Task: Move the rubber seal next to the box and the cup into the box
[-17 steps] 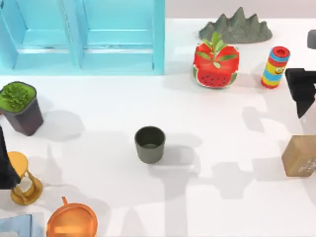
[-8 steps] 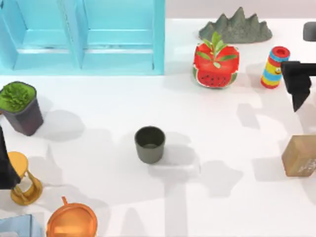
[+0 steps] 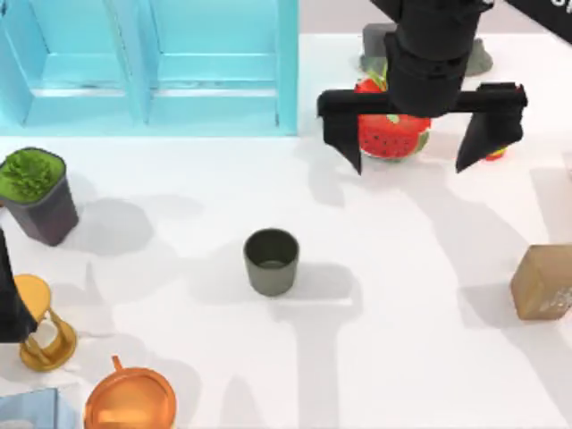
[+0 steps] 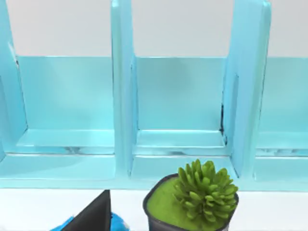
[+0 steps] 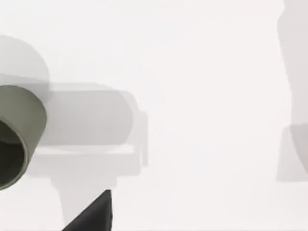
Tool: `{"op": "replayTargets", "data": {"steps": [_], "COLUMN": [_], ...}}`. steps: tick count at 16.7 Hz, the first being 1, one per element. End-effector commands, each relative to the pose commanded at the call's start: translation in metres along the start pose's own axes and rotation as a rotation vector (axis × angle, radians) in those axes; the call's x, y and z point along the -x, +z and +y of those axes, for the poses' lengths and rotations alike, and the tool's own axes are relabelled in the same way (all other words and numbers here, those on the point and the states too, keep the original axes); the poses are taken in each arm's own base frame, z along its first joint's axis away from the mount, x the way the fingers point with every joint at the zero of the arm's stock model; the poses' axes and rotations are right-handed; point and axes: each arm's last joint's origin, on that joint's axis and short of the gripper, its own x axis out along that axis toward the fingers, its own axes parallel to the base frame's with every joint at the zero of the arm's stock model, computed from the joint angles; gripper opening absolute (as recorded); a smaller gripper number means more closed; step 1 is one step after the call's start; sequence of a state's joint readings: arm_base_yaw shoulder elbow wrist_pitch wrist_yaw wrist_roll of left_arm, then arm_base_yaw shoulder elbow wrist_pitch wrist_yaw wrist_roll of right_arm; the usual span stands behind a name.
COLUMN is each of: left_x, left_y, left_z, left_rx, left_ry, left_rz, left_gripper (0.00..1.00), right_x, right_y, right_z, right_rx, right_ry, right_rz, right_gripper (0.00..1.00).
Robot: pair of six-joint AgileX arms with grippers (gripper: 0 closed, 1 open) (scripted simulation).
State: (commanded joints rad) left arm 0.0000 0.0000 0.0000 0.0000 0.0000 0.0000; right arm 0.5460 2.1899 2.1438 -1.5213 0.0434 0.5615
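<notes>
The right arm reaches in from the top view's upper right, its wrist pointing down over the table's far middle. The right gripper (image 3: 413,152) hangs with its two dark fingers (image 3: 341,134) spread wide apart, nothing between the jaws. The left arm (image 3: 11,299) sits parked at the left edge.

Grey-green cup (image 3: 271,261), tan rubber seal (image 3: 542,282), pale blue box (image 3: 147,64), black right tool (image 3: 420,134).

A purple pot with a green plant (image 3: 36,197) and a gold hourglass (image 3: 45,326) line my desk's left edge; an orange pot (image 3: 130,400) sits at the near edge.
</notes>
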Motion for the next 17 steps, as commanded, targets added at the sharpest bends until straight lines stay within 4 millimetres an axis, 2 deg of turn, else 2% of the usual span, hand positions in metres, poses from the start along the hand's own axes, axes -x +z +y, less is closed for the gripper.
{"op": "replayTargets", "data": {"steps": [4, 7, 9, 14, 17], "left_x": [0.000, 0.000, 0.000, 0.000, 0.000], "left_y": [0.000, 0.000, 0.000, 0.000, 0.000], "left_z": [0.000, 0.000, 0.000, 0.000, 0.000], "left_rx": [0.000, 0.000, 0.000, 0.000, 0.000], "left_ry": [0.000, 0.000, 0.000, 0.000, 0.000], "left_rz": [0.000, 0.000, 0.000, 0.000, 0.000], "left_gripper": [1.00, 1.00, 1.00, 1.00, 1.00], "right_x": [-0.019, -0.035, -0.040, -0.041, -0.055], "right_y": [-0.015, -0.035, -0.043, -0.043, -0.040], "right_z": [0.092, 0.138, 0.151, 0.151, 0.153], "right_rx": [-0.003, -0.005, -0.005, -0.007, -0.005], "right_ry": [0.020, 0.030, 0.033, 0.034, 0.037], "right_rz": [-0.051, -0.070, -0.075, -0.073, -0.078], "right_gripper": [1.00, 1.00, 1.00, 1.00, 1.00]}}
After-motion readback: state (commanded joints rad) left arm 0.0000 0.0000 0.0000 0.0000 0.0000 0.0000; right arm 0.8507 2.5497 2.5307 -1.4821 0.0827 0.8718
